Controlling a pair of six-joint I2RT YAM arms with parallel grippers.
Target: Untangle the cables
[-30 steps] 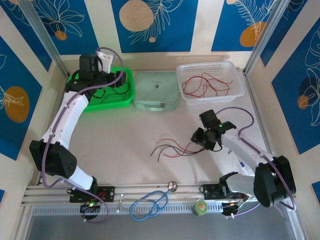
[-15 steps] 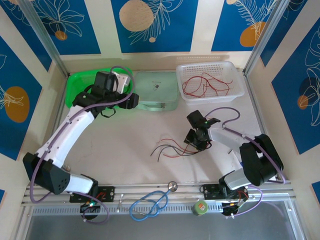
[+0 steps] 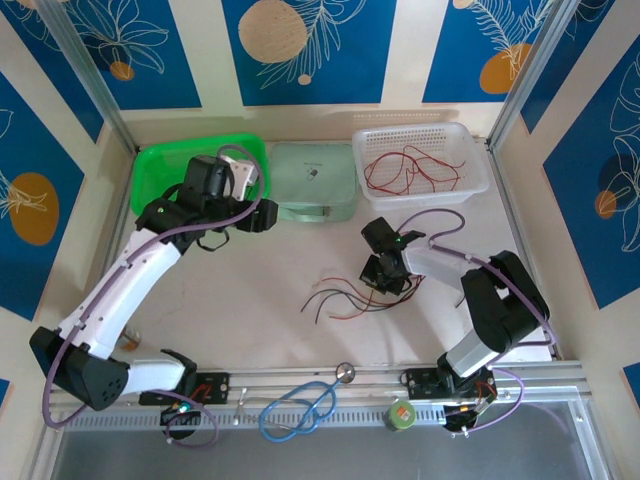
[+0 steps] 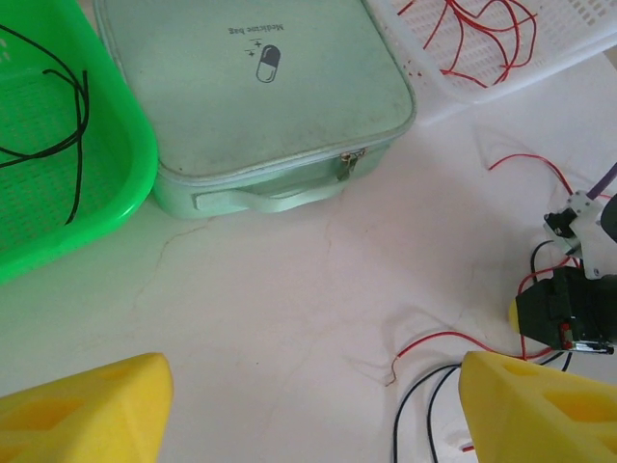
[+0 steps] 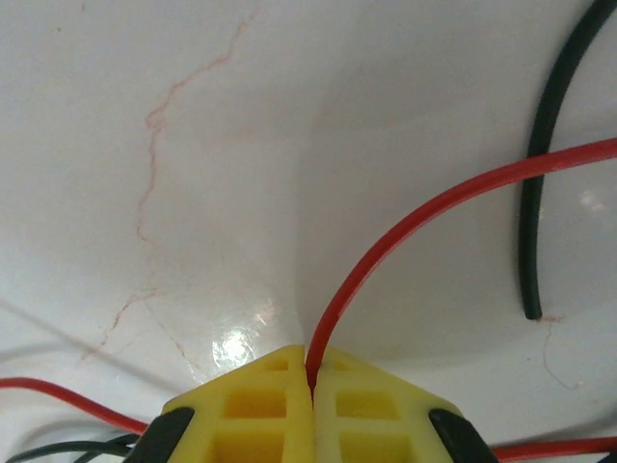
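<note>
A loose tangle of red and black cables point(image 3: 345, 298) lies mid-table. My right gripper point(image 3: 385, 280) is down at the tangle's right end. In the right wrist view that gripper point(image 5: 310, 367) is shut on a red cable point(image 5: 415, 217), which curves up and right from between the yellow fingertips; a black cable point(image 5: 545, 164) lies beside it. My left gripper point(image 3: 262, 214) hovers in front of the mint bag. It stands open point(image 4: 308, 410) with nothing between its yellow fingers point(image 4: 87, 410). A red cable end point(image 4: 434, 340) and black cables point(image 4: 415, 410) lie below it to the right.
A green basket point(image 3: 160, 165) at the back left holds black cables point(image 4: 58, 145). A mint medicine bag point(image 3: 312, 180) sits beside it. A white basket point(image 3: 475, 178) at the back right holds red cables point(image 3: 410, 165). A blue stethoscope point(image 3: 300, 405) and a green roll point(image 3: 402, 415) lie by the front rail.
The left arm swung out of the green basket, right and forward, to in front of the bag. The right gripper shifted left and shut on the red cable.
</note>
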